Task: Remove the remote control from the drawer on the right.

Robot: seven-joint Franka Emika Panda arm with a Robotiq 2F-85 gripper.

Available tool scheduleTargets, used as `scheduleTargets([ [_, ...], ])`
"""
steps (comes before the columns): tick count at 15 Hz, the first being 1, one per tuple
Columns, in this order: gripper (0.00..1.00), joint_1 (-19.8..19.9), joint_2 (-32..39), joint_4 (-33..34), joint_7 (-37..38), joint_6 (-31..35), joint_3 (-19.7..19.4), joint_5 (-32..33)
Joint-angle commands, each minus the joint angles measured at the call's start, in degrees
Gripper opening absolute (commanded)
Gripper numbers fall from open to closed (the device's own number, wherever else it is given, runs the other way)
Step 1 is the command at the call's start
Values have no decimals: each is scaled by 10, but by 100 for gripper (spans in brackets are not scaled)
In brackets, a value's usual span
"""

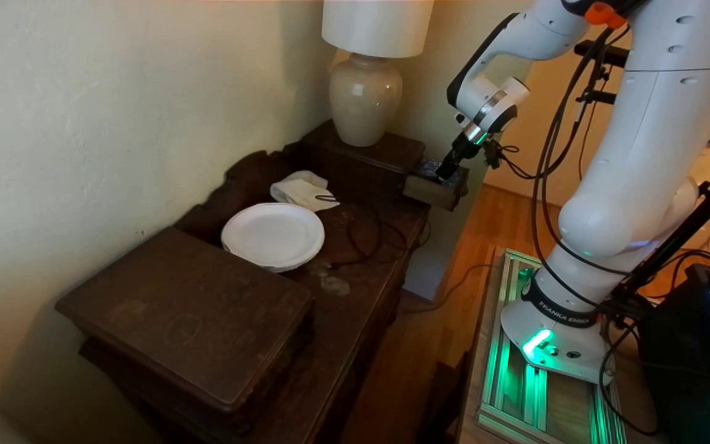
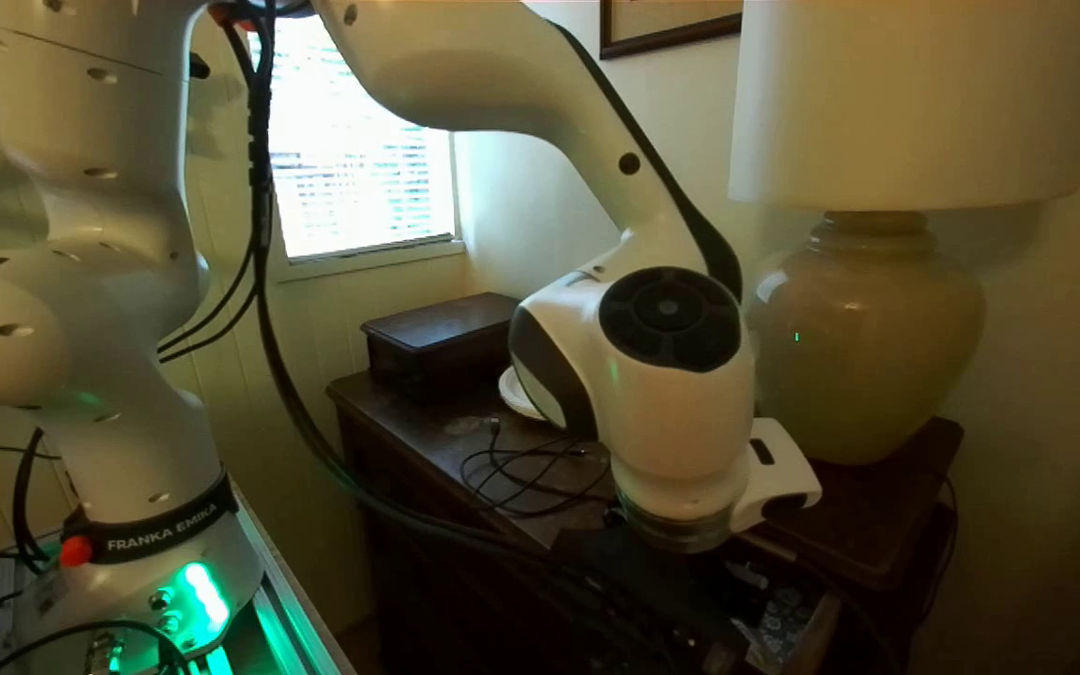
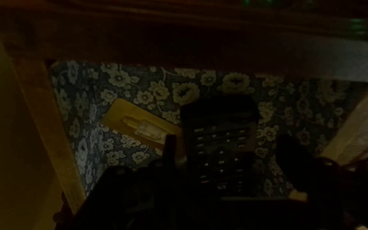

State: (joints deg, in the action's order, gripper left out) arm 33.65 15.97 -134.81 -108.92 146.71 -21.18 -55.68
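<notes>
The drawer (image 1: 432, 190) is pulled out of the small stand under the lamp in both exterior views (image 2: 819, 630). In the wrist view its floral-lined inside lies between pale wooden walls (image 3: 40, 127). A black remote control (image 3: 221, 156) with small white-marked buttons lies in it; its near end is lost in darkness. My gripper (image 3: 228, 142) is open, with one finger on each side of the remote. A gap shows between the remote and the right finger; the left finger is closer. In an exterior view the gripper (image 1: 447, 171) reaches down into the drawer, and the remote cannot be made out.
A yellow package (image 3: 139, 123) lies in the drawer left of the remote. The dresser's wooden edge (image 3: 184, 48) runs along the drawer's far side. A lamp (image 1: 365, 98) stands on the stand. A white plate (image 1: 273, 235), white cloth (image 1: 302, 190) and black cables (image 2: 531, 473) lie on the dresser.
</notes>
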Motion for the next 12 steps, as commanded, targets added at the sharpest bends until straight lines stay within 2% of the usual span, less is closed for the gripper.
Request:
scheduleTargets([
  [1,82,12,12,0,-42,14,11,-40],
  [7,80,14,25,2,-71,7,14,-72],
  [12,61,10,27,4,-109,11,16,-120],
])
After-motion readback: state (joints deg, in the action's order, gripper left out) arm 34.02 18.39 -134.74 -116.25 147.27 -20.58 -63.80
